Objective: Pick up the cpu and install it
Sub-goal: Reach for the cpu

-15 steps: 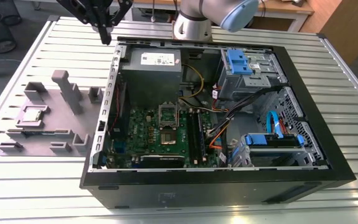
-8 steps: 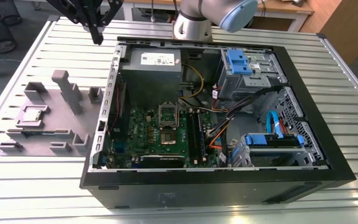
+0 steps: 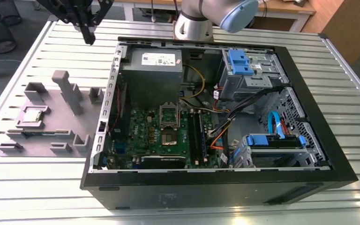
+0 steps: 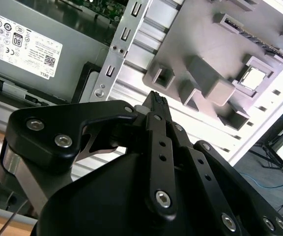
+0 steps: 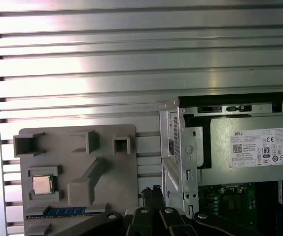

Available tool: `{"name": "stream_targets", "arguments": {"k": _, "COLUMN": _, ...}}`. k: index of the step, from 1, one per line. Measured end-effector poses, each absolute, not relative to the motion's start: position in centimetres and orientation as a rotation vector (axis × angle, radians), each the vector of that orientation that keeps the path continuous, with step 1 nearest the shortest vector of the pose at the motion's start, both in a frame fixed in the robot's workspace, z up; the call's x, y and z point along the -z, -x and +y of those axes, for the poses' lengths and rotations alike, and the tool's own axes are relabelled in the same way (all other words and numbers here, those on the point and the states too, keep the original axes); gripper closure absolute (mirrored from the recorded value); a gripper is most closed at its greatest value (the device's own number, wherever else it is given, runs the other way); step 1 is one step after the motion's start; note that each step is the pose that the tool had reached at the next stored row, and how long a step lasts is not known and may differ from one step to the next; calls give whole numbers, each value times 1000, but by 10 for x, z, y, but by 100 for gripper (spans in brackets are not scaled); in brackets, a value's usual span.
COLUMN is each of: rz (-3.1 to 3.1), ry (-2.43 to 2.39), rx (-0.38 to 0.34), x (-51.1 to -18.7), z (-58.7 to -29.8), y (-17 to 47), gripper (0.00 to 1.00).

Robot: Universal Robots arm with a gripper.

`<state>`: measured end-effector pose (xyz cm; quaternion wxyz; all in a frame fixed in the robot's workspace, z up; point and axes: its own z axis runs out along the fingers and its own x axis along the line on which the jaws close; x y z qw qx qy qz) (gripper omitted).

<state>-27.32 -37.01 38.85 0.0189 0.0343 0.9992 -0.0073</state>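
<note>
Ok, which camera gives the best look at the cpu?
The first wrist view: it looks straight down on the cpu, so its whole silvery top shows, seated in the grey holder. The second wrist view shows the cpu at a slant. The exterior view shows the cpu small and foreshortened.

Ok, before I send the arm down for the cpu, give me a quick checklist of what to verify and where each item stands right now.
1. The cpu lies flat in its recess on the holder block, metal top up: ok.
2. The gripper is empty: ok. It holds nothing and hangs over the slatted table, outside the case, apart from the cpu.
3. Jaws open for the pick: not ok, they are shut.
4. The socket frame is raised: ok, seen in the exterior view.
5. The socket is empty and clean: cannot tell.
</note>
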Motion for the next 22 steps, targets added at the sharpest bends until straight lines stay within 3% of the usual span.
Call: {"name": "stream_targets", "arguments": {"k": 22, "rz": 3100, "ry": -106, "rx": 22, "x": -388, "z": -370, "y": 306, "gripper": 89}}
